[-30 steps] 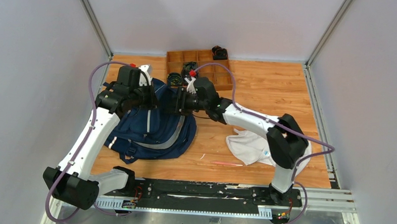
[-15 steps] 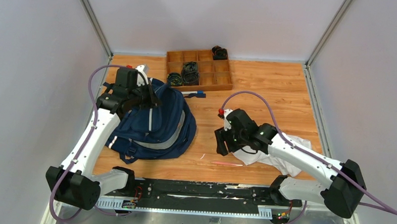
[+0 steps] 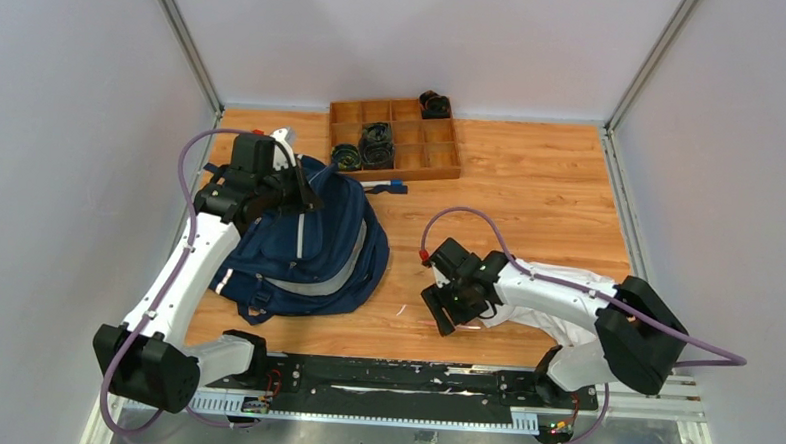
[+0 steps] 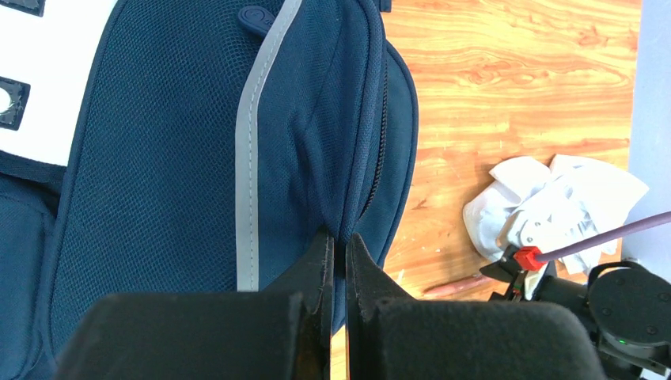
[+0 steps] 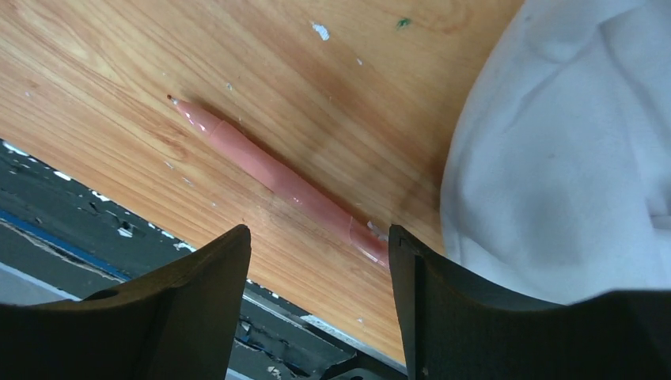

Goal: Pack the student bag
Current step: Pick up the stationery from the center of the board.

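The student bag (image 3: pixel 303 248), navy blue with grey stripes, lies at the left of the table. It also fills much of the left wrist view (image 4: pixel 198 142). My left gripper (image 3: pixel 305 193) (image 4: pixel 339 245) is shut on a fold of the bag's fabric beside the zipper, at the bag's far end. My right gripper (image 3: pixel 445 317) (image 5: pixel 316 237) is open and low over the table's front edge. A pink pen (image 5: pixel 273 178) lies on the wood just beyond its fingertips, one end near the white cloth (image 5: pixel 570 158).
A wooden tray (image 3: pixel 421 173) with black items in some compartments stands at the back. A white pen with a blue cap (image 3: pixel 386 186) lies between the tray and the bag. The black rail (image 3: pixel 392 377) runs along the near edge.
My right arm swung away from the bag's top to the front of the table and dropped over the pink pen. The blue-capped pen now lies by the tray. My left gripper kept its hold.
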`<state>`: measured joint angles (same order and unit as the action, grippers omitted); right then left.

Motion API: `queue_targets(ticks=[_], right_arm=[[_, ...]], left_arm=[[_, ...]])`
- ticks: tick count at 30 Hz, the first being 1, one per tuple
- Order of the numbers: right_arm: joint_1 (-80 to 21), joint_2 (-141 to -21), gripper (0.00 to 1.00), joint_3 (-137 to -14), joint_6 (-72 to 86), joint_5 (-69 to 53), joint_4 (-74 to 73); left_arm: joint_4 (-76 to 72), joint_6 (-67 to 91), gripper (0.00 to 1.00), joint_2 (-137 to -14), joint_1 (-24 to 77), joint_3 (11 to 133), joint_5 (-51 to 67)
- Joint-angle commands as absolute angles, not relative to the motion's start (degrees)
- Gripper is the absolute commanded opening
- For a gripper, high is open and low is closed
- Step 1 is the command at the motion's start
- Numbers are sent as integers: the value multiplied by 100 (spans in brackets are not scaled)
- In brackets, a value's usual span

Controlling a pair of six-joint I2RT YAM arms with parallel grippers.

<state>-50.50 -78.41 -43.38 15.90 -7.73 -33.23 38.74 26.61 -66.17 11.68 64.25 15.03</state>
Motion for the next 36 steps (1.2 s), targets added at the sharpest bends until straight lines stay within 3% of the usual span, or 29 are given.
queue_targets(ticks=[1,4,7,19,24,31,36], right_arm=[[-5256,-7980,68,-4173,1524,-594,-3014],[-5274,-8112,65,-4110,1565,-431,-2916],[-5282,-8322,56,-4079,1629,-440,-2802],[-5361,-8325,0,-4267,1666,-686,-2749],[-5307,-8137,0,-4676,1908,-1007,-2755],[-5111,-7932,0,-5667,2883,-2240,-1642],[-4703,-8780,0,-6229,4780,-3251,485]], left_arm=[[3278,2763,0,-6547,1116,6510,1676],[3283,2760,0,-6543,1116,6484,1704],[3307,2734,0,-6547,1116,6478,1730],[3400,2699,0,-6393,1107,6474,1765],[3505,2570,0,-6365,1107,6568,1842],[3940,2291,0,-6364,1094,6831,1619],[3702,2491,0,-6276,1081,6661,1951]])
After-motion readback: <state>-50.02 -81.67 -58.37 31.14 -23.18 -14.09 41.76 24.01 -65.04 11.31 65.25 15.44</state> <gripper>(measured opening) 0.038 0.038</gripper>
